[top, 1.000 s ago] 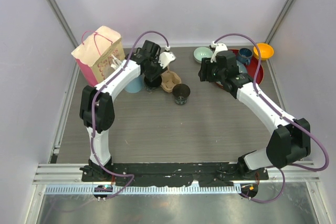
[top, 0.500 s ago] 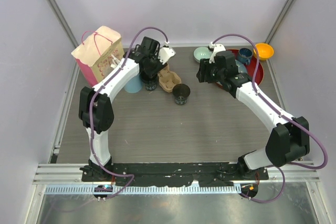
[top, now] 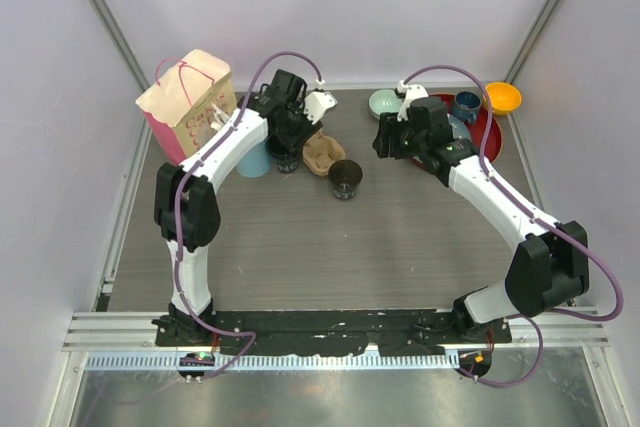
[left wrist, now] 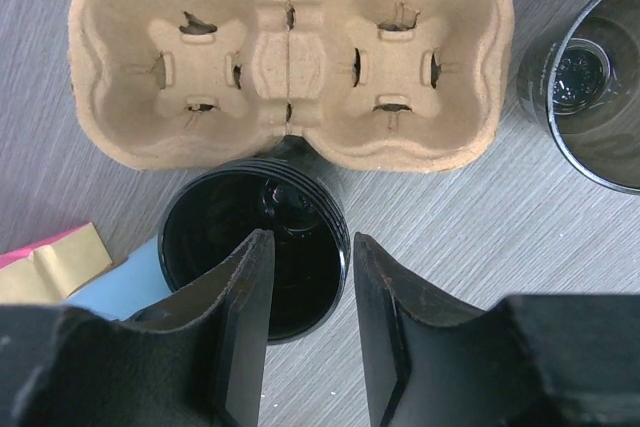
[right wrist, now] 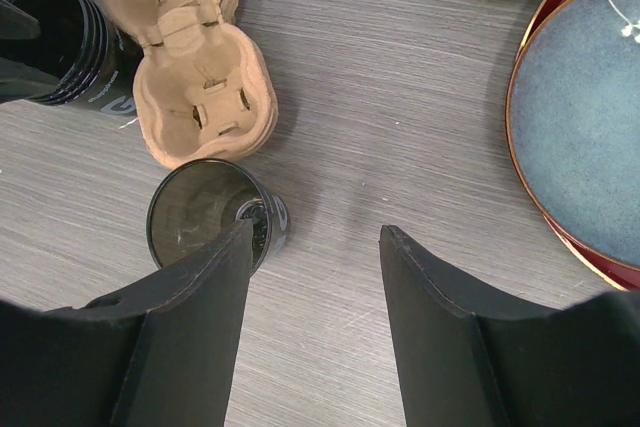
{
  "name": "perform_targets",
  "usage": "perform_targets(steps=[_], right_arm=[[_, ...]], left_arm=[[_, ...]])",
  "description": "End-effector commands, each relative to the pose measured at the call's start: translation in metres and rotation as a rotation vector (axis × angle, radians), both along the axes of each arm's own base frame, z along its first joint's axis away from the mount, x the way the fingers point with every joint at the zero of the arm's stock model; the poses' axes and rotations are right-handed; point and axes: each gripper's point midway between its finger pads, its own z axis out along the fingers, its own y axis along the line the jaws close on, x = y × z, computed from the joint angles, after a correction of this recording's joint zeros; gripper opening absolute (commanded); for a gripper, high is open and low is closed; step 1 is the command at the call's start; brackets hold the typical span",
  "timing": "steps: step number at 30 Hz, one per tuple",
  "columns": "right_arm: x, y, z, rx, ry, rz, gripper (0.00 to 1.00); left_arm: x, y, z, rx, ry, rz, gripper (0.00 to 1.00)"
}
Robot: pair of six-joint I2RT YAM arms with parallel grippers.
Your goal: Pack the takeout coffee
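Left arm: stretched across the grey wood-grain bench (top: 350, 247); left gripper (left wrist: 312, 239) pointing down, released, astride the rim of an open-topped black plastic cup (left wrist: 210, 237).
Right arm: right gripper (right wrist: 316, 229) released, hovering by second black plastic cup (right wrist: 195, 212).
Cups: upright beside brown moulded-pulp two-well carrier (left wrist: 290, 57).
Wells: holding nothing.

Pale booth around a grey wood-grain worktop (top: 300, 257).
Plain lilac-white walls (top: 350, 7) at 9, 12 and 3 o'clock; aluminium rail (top: 120, 329) at 6; soft, even light.
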Motion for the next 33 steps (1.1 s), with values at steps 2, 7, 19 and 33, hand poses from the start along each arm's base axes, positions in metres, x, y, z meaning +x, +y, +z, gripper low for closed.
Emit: perform_targets(steps=[2,7,19,33], right_arm=[[0.002,0.005,0.008,0.014,-0.033,0.016,0.59],[0.003,0.004,0.007,0.012,-0.034,0.016,0.59],[0.003,0.004,0.007,0.008,-0.032,0.017,0.59],[0.002,0.005,0.003,0.008,-0.019,0.024,0.59]], left_arm=[[0.005,-0.002,-0.001,0.001,0.02,0.015,0.4],[0.005,-0.002,-0.006,0.007,0.034,0.017,0.38],[0.008,-0.005,0.007,-0.025,0.005,0.04,0.22],[0.007,-0.003,0.019,-0.039,-0.021,0.057,0.0]])
